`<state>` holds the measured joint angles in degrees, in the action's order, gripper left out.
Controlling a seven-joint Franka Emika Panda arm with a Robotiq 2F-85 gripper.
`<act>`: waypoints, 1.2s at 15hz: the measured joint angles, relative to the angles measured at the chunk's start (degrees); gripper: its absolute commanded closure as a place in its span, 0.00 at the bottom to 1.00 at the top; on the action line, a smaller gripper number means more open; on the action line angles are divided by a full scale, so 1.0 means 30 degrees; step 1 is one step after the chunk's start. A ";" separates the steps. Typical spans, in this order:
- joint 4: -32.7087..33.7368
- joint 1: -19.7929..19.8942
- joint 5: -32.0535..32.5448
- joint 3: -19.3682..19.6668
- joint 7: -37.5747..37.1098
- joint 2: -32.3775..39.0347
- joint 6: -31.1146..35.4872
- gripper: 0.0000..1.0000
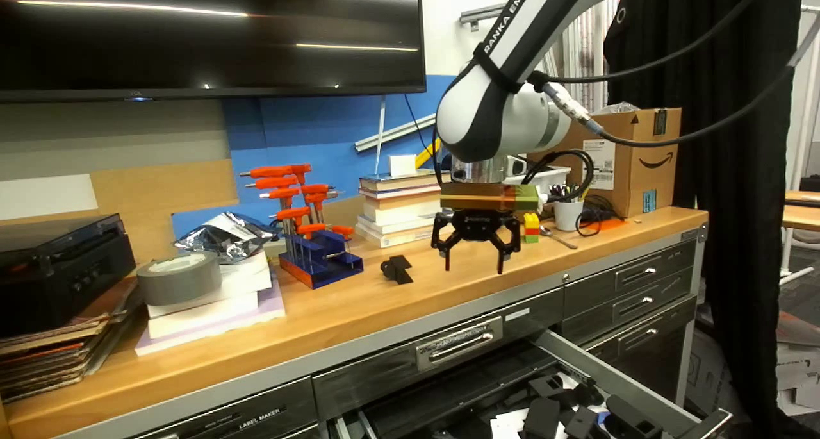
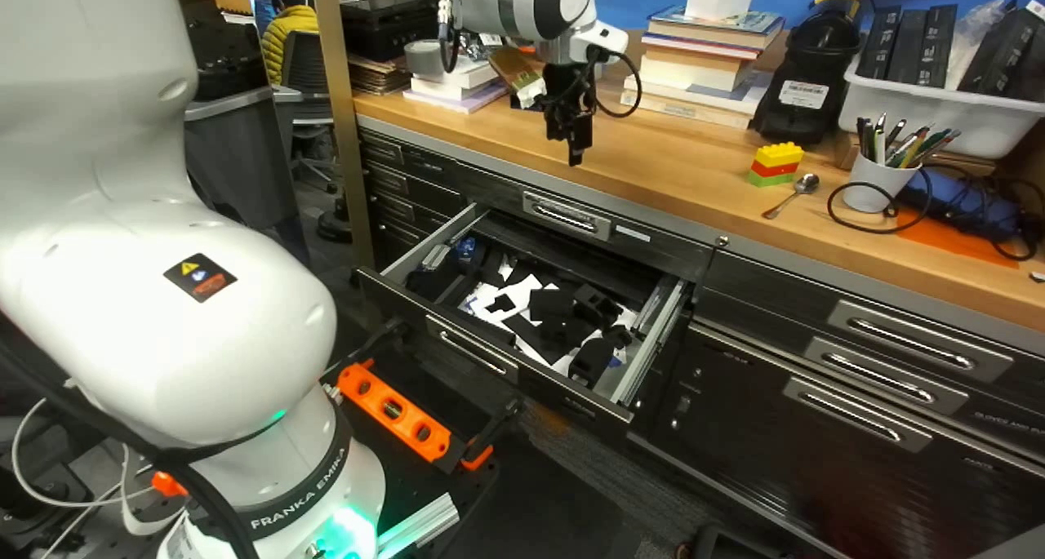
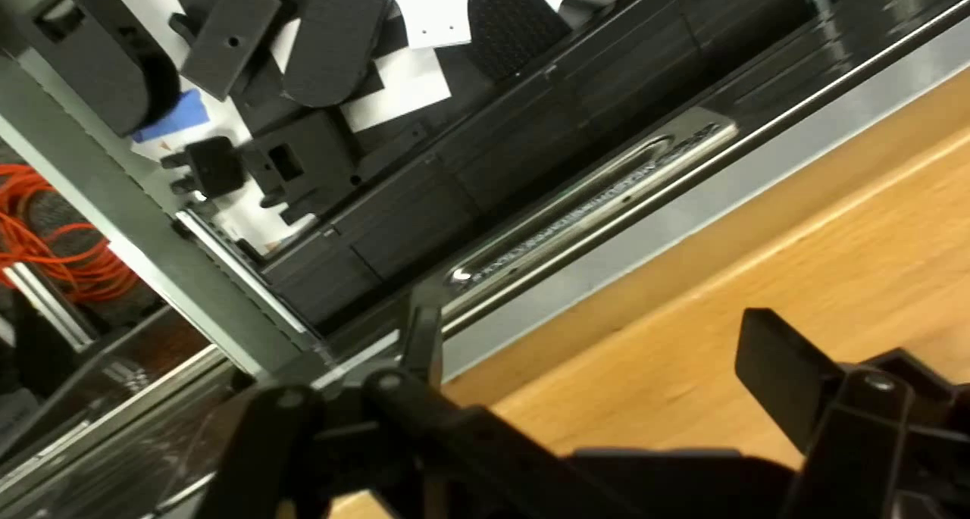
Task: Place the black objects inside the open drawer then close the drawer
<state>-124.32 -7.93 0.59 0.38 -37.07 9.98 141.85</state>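
Note:
One black object [image 1: 398, 269], small and blocky, rests on the wooden worktop beside the blue tool stand in an exterior view. Below the worktop the drawer [image 2: 563, 397] is pulled out. Several black objects [image 3: 333, 42] lie inside it on white sheets, crowded toward one end. My gripper [image 1: 474, 266] hangs above the worktop near its front edge, to the side of the lone black object and apart from it. Its fingers are spread wide with nothing between them. The wrist view shows bare wood and the bench edge between the fingertips [image 3: 773, 367].
A blue stand with orange-handled tools [image 1: 320, 259], a tape roll [image 1: 179, 279] on books, and a book stack [image 1: 397, 208] line the worktop. Toy bricks [image 2: 775, 165], a spoon [image 2: 790, 197] and a pen cup [image 2: 878, 179] stand farther along. A drawer handle [image 2: 563, 214] sits above the opened drawer.

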 measured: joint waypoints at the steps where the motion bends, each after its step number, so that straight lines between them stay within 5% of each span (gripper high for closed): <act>1: 0.0413 0.0007 -0.0422 -0.0258 0.0958 0.0198 -0.0095 0.00; 9: 0.4499 -0.0002 -0.2079 -0.1768 0.6558 0.2923 -0.0865 0.00; 18: 0.8580 -0.0010 -0.2092 -0.2040 0.8043 0.6495 -0.0483 0.00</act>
<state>-98.58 -7.96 -5.69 -5.74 -12.94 29.46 140.40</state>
